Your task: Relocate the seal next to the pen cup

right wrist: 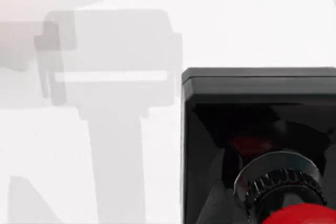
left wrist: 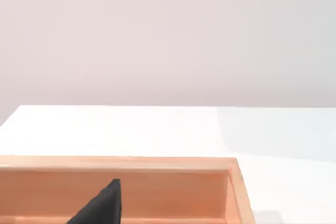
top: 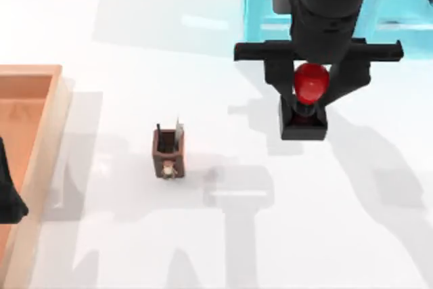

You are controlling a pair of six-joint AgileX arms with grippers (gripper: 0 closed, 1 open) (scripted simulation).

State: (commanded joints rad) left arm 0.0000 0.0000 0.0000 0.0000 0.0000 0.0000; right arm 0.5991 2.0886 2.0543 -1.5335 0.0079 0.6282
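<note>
The seal (top: 308,103) is seen in the upper right of the top view, its glossy red knob standing between the two dark fingers of the right gripper (top: 312,89) and its black square base just below them. The fingers appear closed on the knob from either side, so the seal is judged to be held. Whether the base rests on the white table (top: 223,235) or is lifted just clear of it cannot be told. In the right wrist view the black base (right wrist: 260,129) and a ribbed metal collar under the red knob are shown close up.

The pen cup (top: 167,150) stands left of centre in the top view, well apart from the seal, with dark pens and a grey piece rising from it and a tiny tan ornament on its lower side.

The step in hand is judged to be the carry. The seal should be kept upright, moved leftward across the frame, and set down just beside the cup without the cup being nudged.

The left gripper (top: 10,201) is parked at the left edge, over a wooden tray (top: 40,76); its opening cannot be told.

No brand, label or writing can be read anywhere.
</note>
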